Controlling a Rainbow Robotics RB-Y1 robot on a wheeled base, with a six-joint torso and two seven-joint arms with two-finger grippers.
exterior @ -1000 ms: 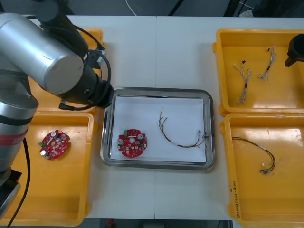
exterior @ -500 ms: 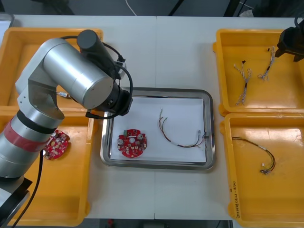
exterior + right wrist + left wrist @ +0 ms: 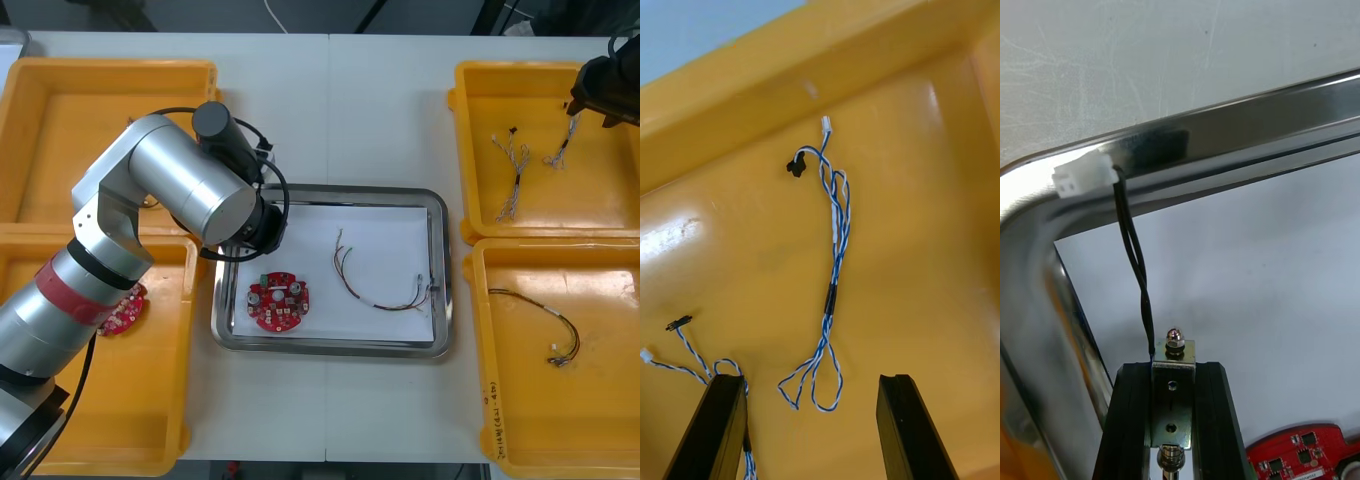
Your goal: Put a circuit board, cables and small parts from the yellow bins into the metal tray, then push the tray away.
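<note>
Metal tray [image 3: 441, 262], white inside, sits mid-surface [image 3: 330, 110] between the yellow bins. Contents logged: one round red circuit board [image 3: 279, 303] and one red and yellow cable [image 3: 378, 288], lying apart from each other.

Left tool [image 3: 1173, 366]: we place it at the tray's far left corner. Its fingers [image 3: 1133, 420] are clamped on a small metal part [image 3: 1173, 405] with a domed nut at its top. A black cable [image 3: 1135, 255] rises from the grip just beside that part. It ends in a white connector [image 3: 1084, 177], which lies on the tray's shiny rim beyond the fingertips. The board in the tray shows beside one finger, back toward the wrist. In the front view the left arm [image 3: 180, 190] covers the tool.

Right tool [image 3: 811, 381]: over the far right bin [image 3: 462, 120], fingers spread wide apart. A twisted blue and white cable [image 3: 833, 270] lies on the bin floor straight ahead of the gap. Its looped end is between the fingertips, and its black and white plugs are at the far end. A second blue and white cable [image 3: 696, 358] lies beside one finger.

Other stock: a second circuit board [image 3: 125, 310] sits in the near left bin [image 3: 150, 400], partly under the left arm. Another red and yellow cable [image 3: 555, 335] lies in the near right bin [image 3: 475, 350].

Writing: we note a line of print along the near right bin's inner wall, too small to read. Markings on the boards are likewise unreadable.
</note>
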